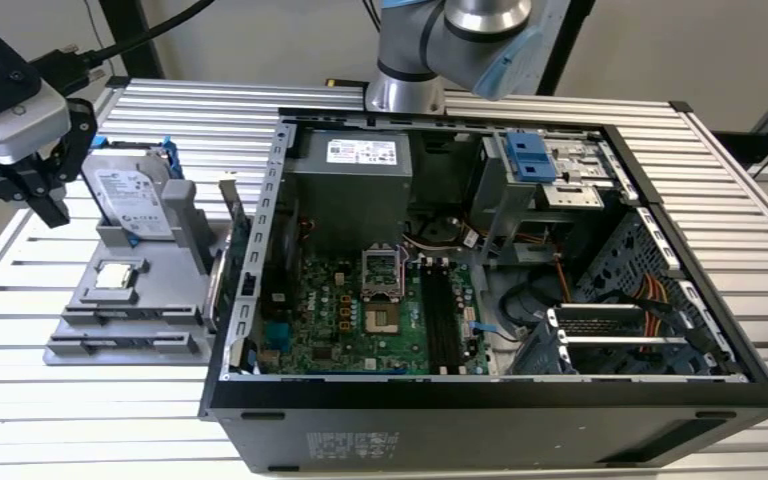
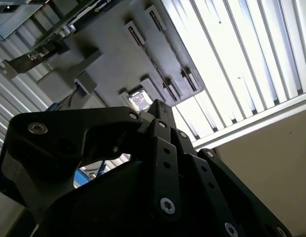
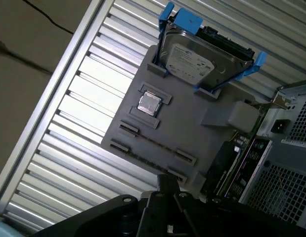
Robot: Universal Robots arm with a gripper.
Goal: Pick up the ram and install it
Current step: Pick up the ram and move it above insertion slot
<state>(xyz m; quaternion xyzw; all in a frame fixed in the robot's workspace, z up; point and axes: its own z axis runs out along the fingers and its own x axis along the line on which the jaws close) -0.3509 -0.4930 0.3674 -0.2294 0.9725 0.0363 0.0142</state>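
**Item: ram** [image 3: 153,143]. It is judged to be seated on edge in a long clipped slot of the gray holder [image 1: 91,338]. It is presented as a thin line in the first wrist view, and its identity cannot be confirmed.

**Holder:** It is set on the slatted tabletop [image 1: 117,425], just beside the computer case [image 1: 491,420]. A hard drive [image 1: 131,195] and an expansion card [image 1: 224,270] are kept upright in it, and a processor chip [image 1: 115,276] is recessed flat. This arrangement is judged to allow each part to be taken from above.

**Case:** It is laid on its side with the panel removed, so the black motherboard slots [image 1: 440,320] are turned upward for insertion.

**Pincer** [image 1: 37,195]: It is hung over the holder at the exterior view's left, well apart from the slots. It is pressed together.

**Stage:** The pick-up is judged not yet made.
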